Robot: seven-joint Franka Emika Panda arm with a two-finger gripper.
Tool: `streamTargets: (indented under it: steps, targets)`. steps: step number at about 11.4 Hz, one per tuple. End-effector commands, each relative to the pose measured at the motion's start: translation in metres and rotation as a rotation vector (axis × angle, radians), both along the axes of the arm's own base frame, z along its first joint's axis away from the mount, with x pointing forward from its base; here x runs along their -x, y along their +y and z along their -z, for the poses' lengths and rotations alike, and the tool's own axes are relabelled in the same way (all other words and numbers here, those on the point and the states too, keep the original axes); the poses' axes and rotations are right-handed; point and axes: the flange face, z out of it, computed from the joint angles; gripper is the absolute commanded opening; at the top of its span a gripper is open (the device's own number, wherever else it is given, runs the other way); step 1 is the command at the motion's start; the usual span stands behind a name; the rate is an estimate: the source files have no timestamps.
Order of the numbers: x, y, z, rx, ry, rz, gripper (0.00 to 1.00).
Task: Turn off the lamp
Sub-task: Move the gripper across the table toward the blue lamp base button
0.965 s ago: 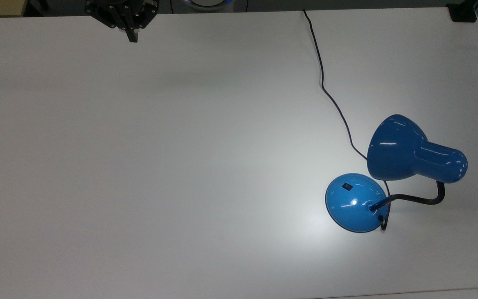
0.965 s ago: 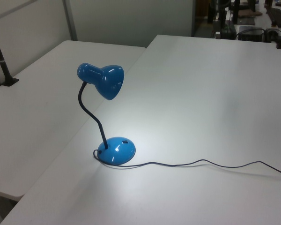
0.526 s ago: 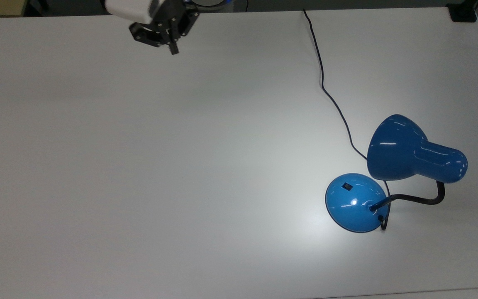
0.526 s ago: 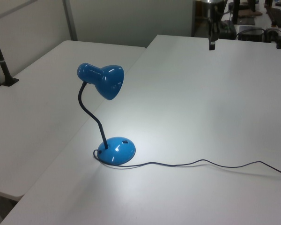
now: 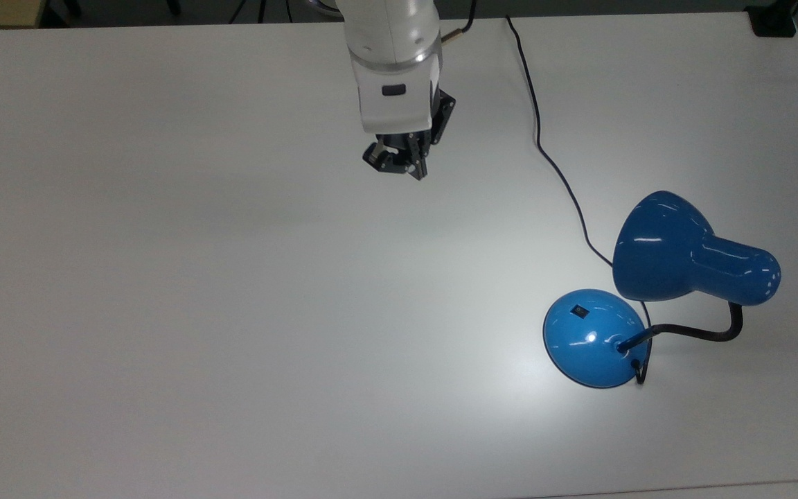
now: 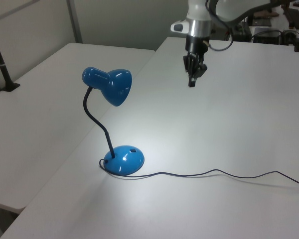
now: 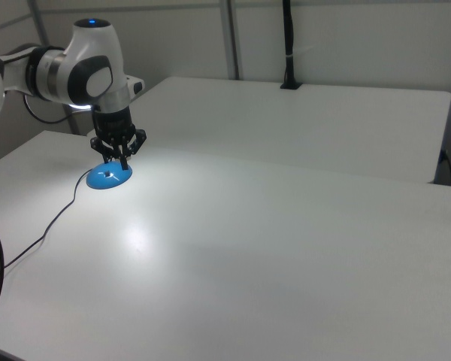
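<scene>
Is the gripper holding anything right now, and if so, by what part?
Nothing is held. The gripper hangs in the air above the bare table, fingers closed together on nothing, well apart from the lamp.

I see the lamp [image 5: 655, 291] lit, throwing a bright pool on the white table [image 5: 163, 312] around its base, brightest in the top view's lower right. Glare spots sit on the shade and base. The room light is otherwise even and soft, with faint shadows and the far background dim.
</scene>
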Motion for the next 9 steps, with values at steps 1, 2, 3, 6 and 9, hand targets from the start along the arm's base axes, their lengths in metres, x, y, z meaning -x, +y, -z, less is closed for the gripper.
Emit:
streamTargets:
  steps: [1, 2, 3, 6, 9]
  targets:
    - [-0.015, 0.041, 0.032, -0.026, -0.064, -0.022, 0.00]
    - [-0.019, 0.049, 0.040, -0.028, -0.087, -0.023, 0.00]
    - [-0.019, 0.062, 0.047, -0.031, -0.102, -0.027, 0.00]
    - [-0.035, 0.083, 0.059, -0.040, -0.162, -0.007, 0.00]
    - [-0.041, 0.110, 0.082, -0.050, -0.231, -0.024, 0.00]
